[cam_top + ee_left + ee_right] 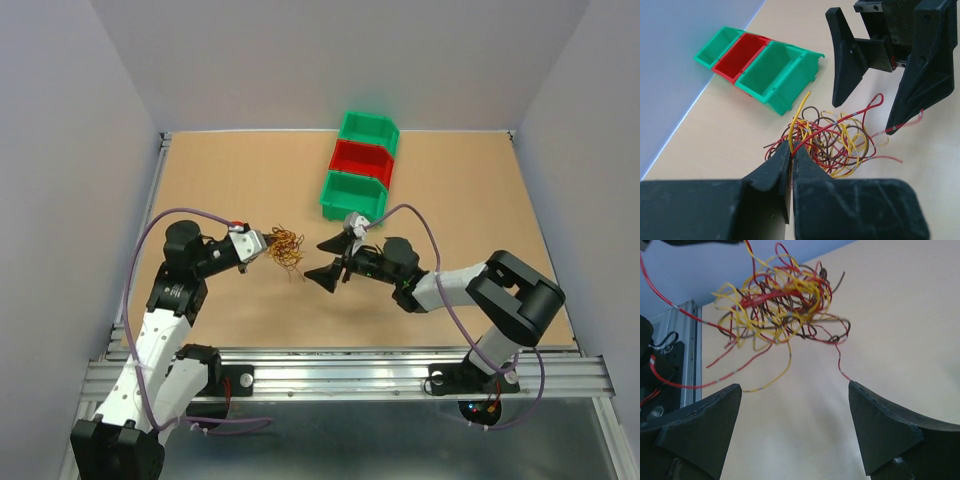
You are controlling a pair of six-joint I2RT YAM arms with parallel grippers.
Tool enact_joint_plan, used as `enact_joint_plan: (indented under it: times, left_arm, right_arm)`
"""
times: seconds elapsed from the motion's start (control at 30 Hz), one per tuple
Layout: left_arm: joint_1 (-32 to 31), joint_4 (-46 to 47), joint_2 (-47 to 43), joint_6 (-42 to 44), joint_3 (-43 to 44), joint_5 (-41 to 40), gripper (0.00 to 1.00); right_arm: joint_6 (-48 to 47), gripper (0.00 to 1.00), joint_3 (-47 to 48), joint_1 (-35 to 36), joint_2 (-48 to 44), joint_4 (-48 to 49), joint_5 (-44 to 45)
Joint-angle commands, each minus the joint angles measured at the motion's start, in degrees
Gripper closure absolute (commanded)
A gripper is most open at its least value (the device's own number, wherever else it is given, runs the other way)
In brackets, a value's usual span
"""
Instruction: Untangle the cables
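Observation:
The cables (287, 250) form one loose knot of thin red, yellow and brown strands, lifted well above the table, left of its middle. My left gripper (268, 250) is shut on a red and a yellow strand at the knot's left edge; in the left wrist view its jaws (791, 149) pinch them together, with the cables (835, 140) spread beyond. My right gripper (322, 260) stands wide open just right of the knot, nothing between its fingers. In the right wrist view the cables (780, 305) hang ahead of the open gripper (795, 387), and a red end reaches its right fingertip (860, 395).
A green bin (368, 130), a red bin (362, 160) and a second green bin (352, 192) stand in a row at the back, just behind the right gripper. Grey walls enclose the table on three sides.

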Motion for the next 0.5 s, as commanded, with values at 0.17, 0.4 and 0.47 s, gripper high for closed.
enact_joint_plan:
  times: [0.17, 0.4, 0.47]
  left_arm:
    - [-0.6, 2.0, 0.9, 1.5, -0.6, 3.2, 0.92]
    - [-0.9, 1.1, 0.8, 1.9, -0.4, 3.6, 0.93]
    - [-0.9, 0.8, 0.1, 2.2, 0.3, 0.1, 1.00]
  right_arm:
    - [-4.1, 0.10, 10.6, 4.6, 5.6, 8.8, 8.2]
    - [-5.4, 0.53, 16.3, 6.4, 11.2, 9.0, 9.5]
    - [-6.1, 0.72, 15.8, 6.5, 11.4, 9.1, 10.2]
